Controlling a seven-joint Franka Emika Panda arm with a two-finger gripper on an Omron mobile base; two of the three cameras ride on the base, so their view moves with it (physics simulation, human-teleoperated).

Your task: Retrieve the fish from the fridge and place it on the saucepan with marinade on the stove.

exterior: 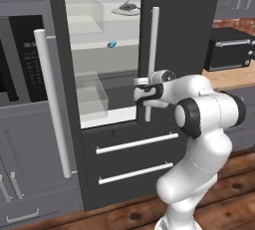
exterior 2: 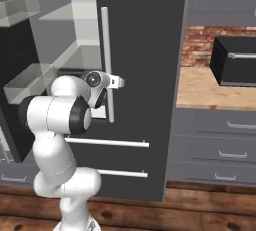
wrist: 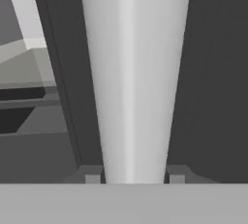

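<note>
Gripper (wrist: pixel 131 177) clamped on fridge (exterior: pixel 184 20) handle (wrist: pixel 133 72); fish (exterior: pixel 127 7) on shelf, untouched; retrieval & pan placement pending.

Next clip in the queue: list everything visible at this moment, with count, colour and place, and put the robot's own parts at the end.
fridge: one, dark grey, centre; left door swung open, right door shut.
door handles: two, silver bars, one on each fridge door.
fish: one, dark grey, on the white plate on the upper shelf.
white plate: one, upper shelf of the fridge.
small blue object: one, bright blue, on the middle shelf.
clear bins: two, in the white interior, left side.
bottom drawers: two, dark with silver bars.
wall oven: one, black, left of the fridge.
toaster oven: one, black, on the wooden counter to the right.
gripper: one, shut on the right door handle.
arm: one, white with dark joints.
</note>
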